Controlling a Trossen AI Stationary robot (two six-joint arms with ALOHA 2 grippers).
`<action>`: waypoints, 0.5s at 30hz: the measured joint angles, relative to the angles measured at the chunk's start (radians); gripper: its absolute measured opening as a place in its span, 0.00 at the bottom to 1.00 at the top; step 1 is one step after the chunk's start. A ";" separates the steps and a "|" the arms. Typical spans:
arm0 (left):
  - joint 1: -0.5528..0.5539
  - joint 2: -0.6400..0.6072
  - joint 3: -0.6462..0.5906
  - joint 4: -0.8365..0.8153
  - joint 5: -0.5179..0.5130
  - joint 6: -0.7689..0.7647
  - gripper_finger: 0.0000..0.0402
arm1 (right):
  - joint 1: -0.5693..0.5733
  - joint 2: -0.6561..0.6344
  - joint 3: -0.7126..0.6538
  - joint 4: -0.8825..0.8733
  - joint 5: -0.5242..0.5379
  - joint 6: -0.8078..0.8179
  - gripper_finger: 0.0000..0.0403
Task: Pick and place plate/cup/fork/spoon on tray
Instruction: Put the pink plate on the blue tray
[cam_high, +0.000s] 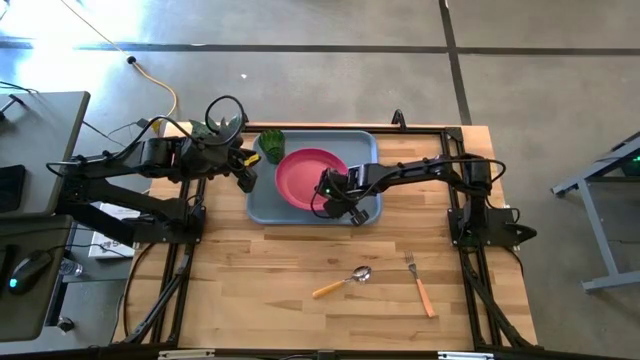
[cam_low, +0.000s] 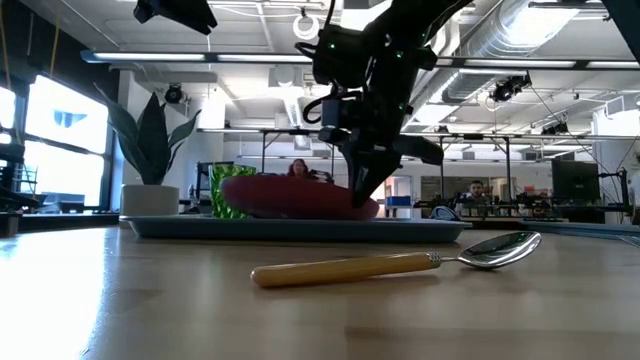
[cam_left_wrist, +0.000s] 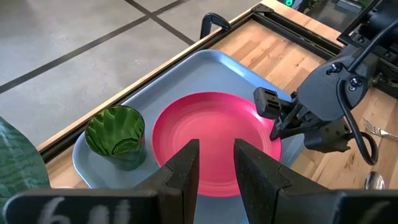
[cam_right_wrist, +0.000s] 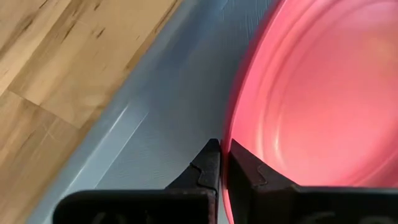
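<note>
The pink-red plate (cam_high: 308, 176) lies in the light blue-grey tray (cam_high: 262, 212), and also shows in the left wrist view (cam_left_wrist: 211, 137). The dark green cup (cam_high: 272, 146) stands in the tray's far left corner. My right gripper (cam_high: 333, 203) is shut on the plate's near right rim. My left gripper (cam_high: 247, 178) hovers open and empty over the tray's left edge; its fingers (cam_left_wrist: 186, 168) point at the plate. The spoon (cam_high: 345, 283) and the fork (cam_high: 421, 285) lie flat on the table near the front edge. My right gripper pinches the plate's rim (cam_right_wrist: 229, 140) between its two fingers (cam_right_wrist: 208, 163), on the plate's near right side. The fingers slant down from the table's right. The plate sits low over the tray (cam_low: 290, 195); whether the held edge is lifted I cannot tell.
A leafy plant in a white pot (cam_low: 150, 160) stands past the tray's far left corner, behind my left arm. The spoon (cam_low: 400, 263) lies on bare wood in front of the tray. The table's black frame rails (cam_high: 440, 130) run along its edges.
</note>
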 joint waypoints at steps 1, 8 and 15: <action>0.000 0.000 0.000 0.000 0.000 0.000 0.22 | 0.000 0.000 0.000 0.000 0.001 0.005 0.02; 0.000 0.000 0.000 0.000 0.000 0.000 0.22 | 0.000 0.000 0.000 0.000 0.006 0.018 0.08; 0.000 0.000 0.000 0.000 0.000 0.000 0.22 | 0.000 0.000 0.003 -0.005 0.010 0.051 0.10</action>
